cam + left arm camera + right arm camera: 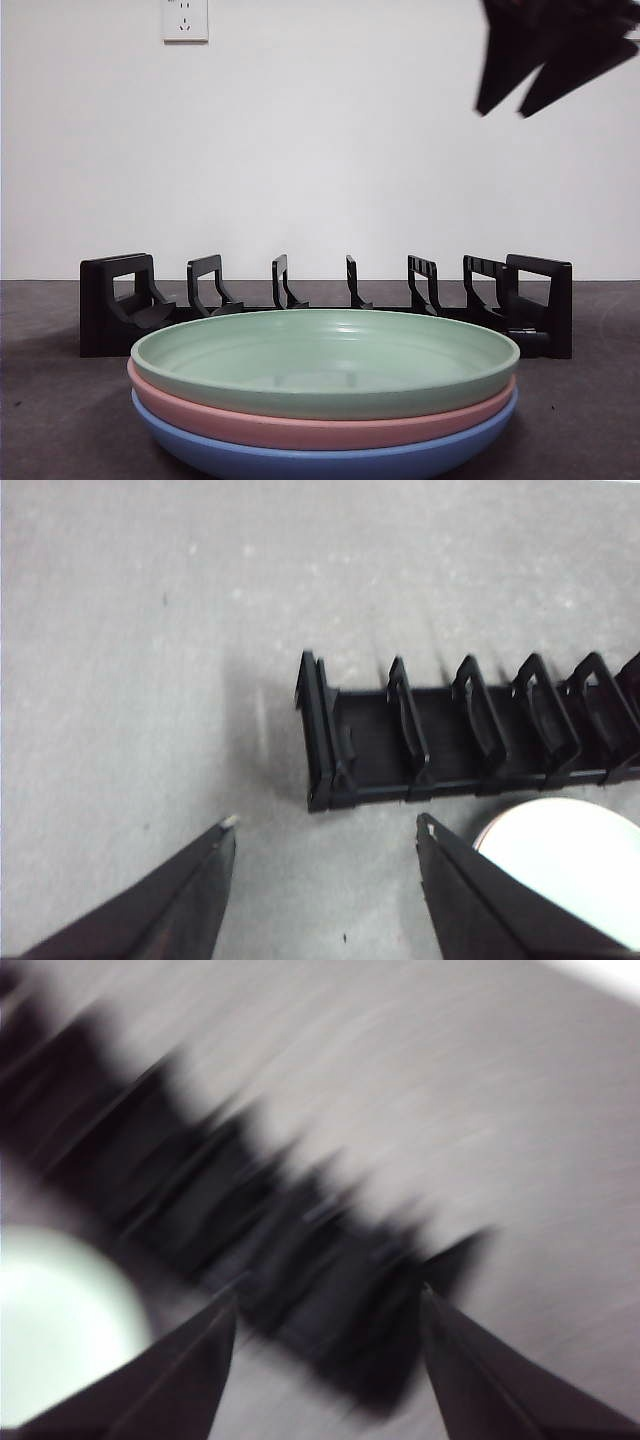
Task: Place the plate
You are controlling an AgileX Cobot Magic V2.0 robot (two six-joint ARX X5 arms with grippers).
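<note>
Front view showed a stack of three plates on the dark grey table [60, 420]: a green plate [325, 360] on a pink plate [320, 425] on a blue plate [330, 462]. The black dish rack [325, 305] stood behind them, before a white wall carrying a socket [185, 20] at 11 o'clock. The right gripper [500, 112] hung at 1 o'clock, jaws spread, empty. The left gripper [328, 826] was likewise spread and empty over the table beside the rack's end.
</note>
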